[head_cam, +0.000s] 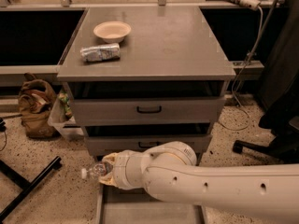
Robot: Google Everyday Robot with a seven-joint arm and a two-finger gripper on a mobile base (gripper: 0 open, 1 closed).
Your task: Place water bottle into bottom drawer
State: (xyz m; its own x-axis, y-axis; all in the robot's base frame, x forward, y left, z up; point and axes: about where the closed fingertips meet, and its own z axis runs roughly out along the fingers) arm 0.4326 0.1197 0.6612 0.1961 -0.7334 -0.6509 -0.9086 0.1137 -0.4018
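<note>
The water bottle [92, 172] is a small clear bottle lying sideways, with its white cap pointing left. My gripper [108, 171] is shut on its body, at the end of the big white arm [210, 188] that crosses the lower frame. The bottle hangs over the back left corner of the bottom drawer [149, 213], and its cap pokes out past the drawer's left rail [99, 203] over the floor. The bottom drawer is pulled open, a plain grey tray partly hidden by my arm.
The two upper drawers with black handles [149, 109] are slightly ajar. A pale bowl [112, 31] and a silvery foil packet [100, 53] lie on the cabinet top. A brown bag [35, 107], a white bin [63, 120] and a black stand leg [28, 188] are at the left. A chair base [261, 146] is at the right.
</note>
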